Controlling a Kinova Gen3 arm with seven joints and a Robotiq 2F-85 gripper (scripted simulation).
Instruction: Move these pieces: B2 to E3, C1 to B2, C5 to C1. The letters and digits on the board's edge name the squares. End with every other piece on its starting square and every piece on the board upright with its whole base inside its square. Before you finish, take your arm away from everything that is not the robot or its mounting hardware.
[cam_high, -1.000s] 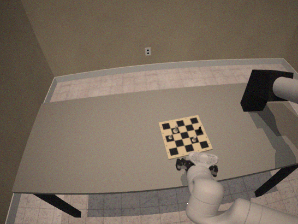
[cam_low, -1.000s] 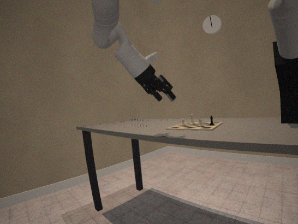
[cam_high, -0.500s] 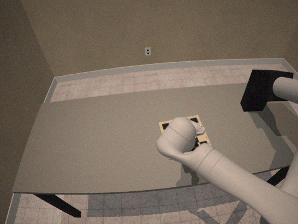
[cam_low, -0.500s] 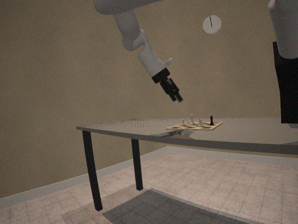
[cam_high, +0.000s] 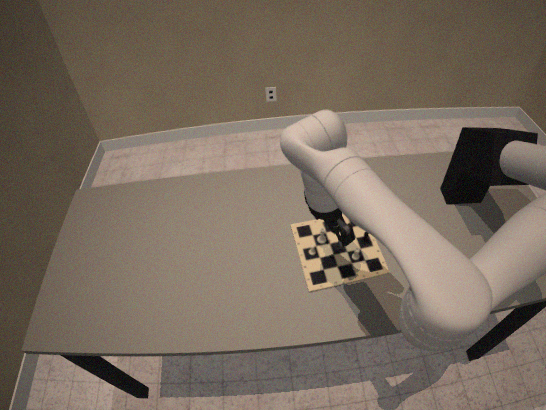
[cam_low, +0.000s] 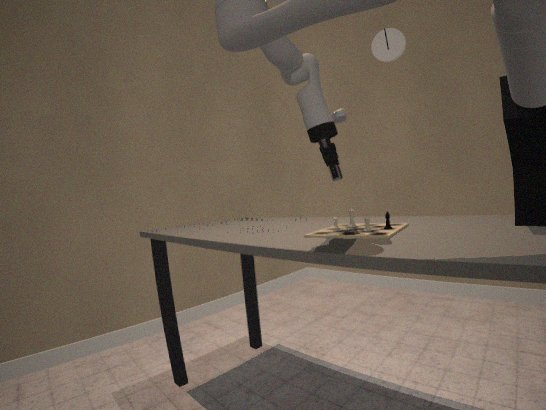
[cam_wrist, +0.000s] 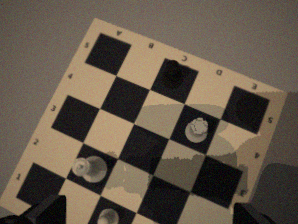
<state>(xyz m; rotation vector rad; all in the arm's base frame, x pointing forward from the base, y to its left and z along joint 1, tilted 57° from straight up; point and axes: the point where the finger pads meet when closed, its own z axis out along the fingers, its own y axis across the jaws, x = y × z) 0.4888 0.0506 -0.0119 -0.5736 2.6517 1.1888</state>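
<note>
Black piece (cam_high: 366, 236) (cam_low: 387, 220) (cam_wrist: 174, 75) on C5, pale pieces (cam_high: 322, 238) (cam_low: 351, 219) (cam_wrist: 95, 169) on B2, C1, D4, all upright on board (cam_high: 314, 265) (cam_low: 312, 234) (cam_wrist: 107, 127). Above board, with tool (cam_high: 345, 236) (cam_low: 336, 176) (cam_wrist: 150, 212) spread wide, holding nothing.

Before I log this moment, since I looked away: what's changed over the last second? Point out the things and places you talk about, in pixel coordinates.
The fingers (cam_high: 346, 237) (cam_low: 335, 172) swung from beside the board (cam_high: 306, 242) (cam_low: 398, 228) (cam_wrist: 106, 128) to above it, toward the outlet (cam_high: 271, 94) side. Nothing was taken or let go. The black piece (cam_high: 366, 236) (cam_low: 387, 221) (cam_wrist: 173, 74) and white pieces (cam_high: 322, 238) (cam_low: 351, 218) (cam_wrist: 92, 169) stayed put.
</note>
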